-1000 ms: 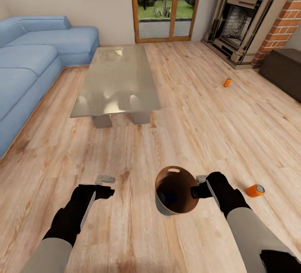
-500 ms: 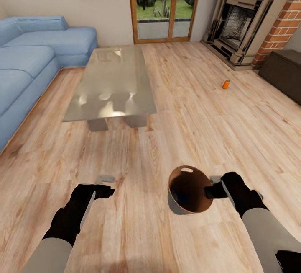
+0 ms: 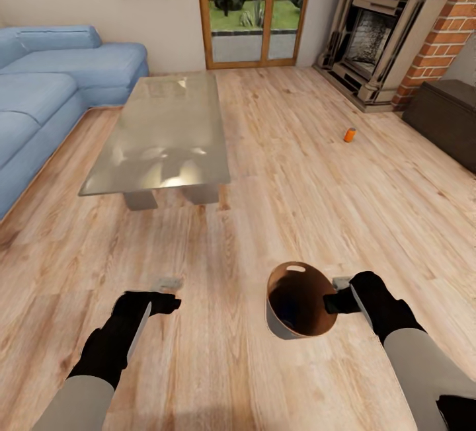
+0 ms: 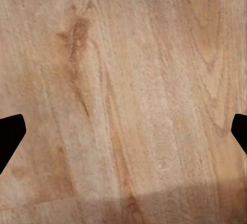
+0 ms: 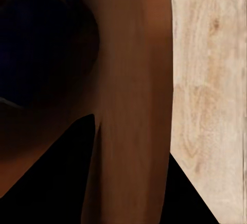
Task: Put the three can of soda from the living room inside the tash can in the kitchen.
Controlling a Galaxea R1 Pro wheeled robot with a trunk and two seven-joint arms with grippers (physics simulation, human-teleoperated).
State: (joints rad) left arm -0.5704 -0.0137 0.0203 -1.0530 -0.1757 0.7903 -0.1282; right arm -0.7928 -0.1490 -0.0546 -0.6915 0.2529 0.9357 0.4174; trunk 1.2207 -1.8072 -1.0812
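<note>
My right gripper (image 3: pixel 337 300) is clamped on the bin (image 3: pixel 291 328) rim: grey outside, brown inside. Left gripper (image 3: pixel 165 299) spread wide, empty. Orange can (image 3: pixel 350 134) upright on the floor (image 3: pixel 297 173).

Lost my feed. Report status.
Right gripper shut on bin rim. Left gripper open, empty. Orange can ahead near fireplace; floor path clear.

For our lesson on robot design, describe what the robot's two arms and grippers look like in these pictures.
Both arms have smooth light-grey forearm casings ending in black wrist sections. The left gripper and right gripper have black bodies with small pale-grey parts beside the fingers. In the wrist views the fingers show as plain black wedges. No cables or markings show.
</note>
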